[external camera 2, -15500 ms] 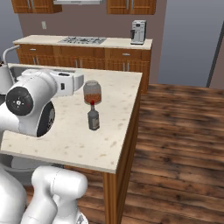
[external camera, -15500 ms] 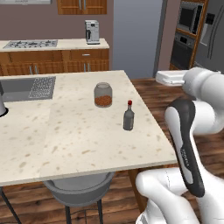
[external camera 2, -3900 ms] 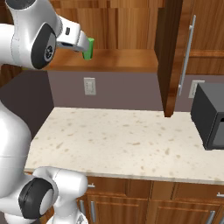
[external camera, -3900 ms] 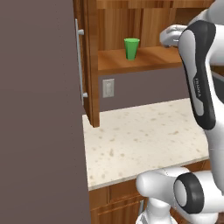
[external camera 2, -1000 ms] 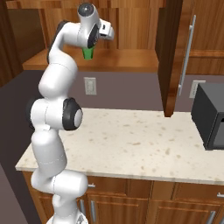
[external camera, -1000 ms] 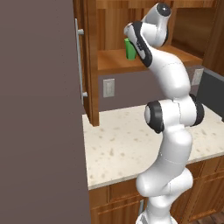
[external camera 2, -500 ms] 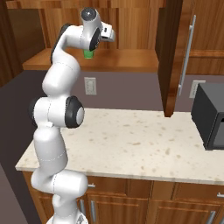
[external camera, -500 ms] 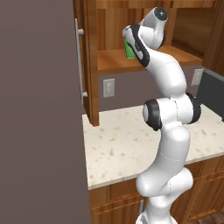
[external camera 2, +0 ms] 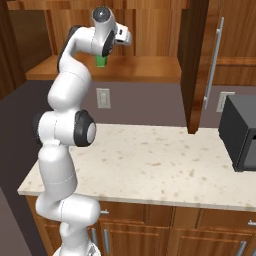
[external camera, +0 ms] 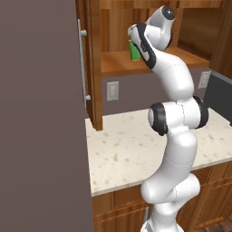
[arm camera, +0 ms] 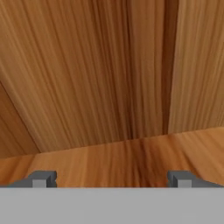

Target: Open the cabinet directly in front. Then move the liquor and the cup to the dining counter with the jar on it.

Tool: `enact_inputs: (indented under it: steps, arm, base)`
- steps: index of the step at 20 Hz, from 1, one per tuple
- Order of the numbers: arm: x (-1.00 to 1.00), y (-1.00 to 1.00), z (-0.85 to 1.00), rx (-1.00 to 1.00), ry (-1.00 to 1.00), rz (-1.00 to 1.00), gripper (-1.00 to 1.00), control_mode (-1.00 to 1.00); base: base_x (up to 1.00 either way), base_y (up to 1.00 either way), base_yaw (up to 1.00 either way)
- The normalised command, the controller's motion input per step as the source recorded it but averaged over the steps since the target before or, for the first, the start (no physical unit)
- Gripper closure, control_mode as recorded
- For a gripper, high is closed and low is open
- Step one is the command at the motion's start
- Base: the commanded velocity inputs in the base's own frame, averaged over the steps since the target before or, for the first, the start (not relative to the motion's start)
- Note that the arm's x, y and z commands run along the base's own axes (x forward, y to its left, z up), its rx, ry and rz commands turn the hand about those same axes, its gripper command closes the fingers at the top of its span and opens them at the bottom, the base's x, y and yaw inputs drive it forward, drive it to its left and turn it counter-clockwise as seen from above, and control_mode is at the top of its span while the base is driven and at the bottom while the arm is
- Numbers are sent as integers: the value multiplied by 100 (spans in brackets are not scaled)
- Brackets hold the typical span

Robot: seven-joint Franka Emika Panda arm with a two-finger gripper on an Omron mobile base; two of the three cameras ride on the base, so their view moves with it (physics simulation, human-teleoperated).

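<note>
We see the cabinet (external camera 2: 150, 65) open, the cup (external camera 2: 102, 60) near its shelf's front edge. Our hand (arm camera: 111, 180) has pushed in past it, fingers (arm camera: 41, 179) spread wide and holding nothing.

Cabinet (external camera 2: 150, 30) open above counter (external camera 2: 165, 170).
Cup (external camera 2: 102, 60) is set on its shelf; microwave (external camera 2: 240, 135) is placed at counter's right.

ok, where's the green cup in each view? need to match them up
Left base view: cup on the open cabinet's shelf, upper centre, partly behind the arm.
Right base view: cup on the same shelf, upper left, below the white hand.
Hand view: bare wooden shelf and back panel, no cup.
Shared landmark: wall outlet below the shelf.
</note>
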Motion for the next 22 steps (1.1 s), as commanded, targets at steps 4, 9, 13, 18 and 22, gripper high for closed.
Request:
enact_inputs:
  steps: [4, 9, 13, 18, 22]
  arm:
    - [-19, 0, 0, 0, -11, 0, -100, -100]
    - [0, 0, 0, 0, 0, 0, -100, -100]
    - [-9, 0, 0, 0, 0, 0, -100, -100]
    - [-21, 0, 3, 0, -1, 0, -100, -100]
    - [-1, 0, 0, 0, -1, 0, -100, -100]
  base:
    - [0, 0, 0]
    - [0, 0, 0]
    - [0, 0, 0]
    - [0, 0, 0]
    - [0, 0, 0]
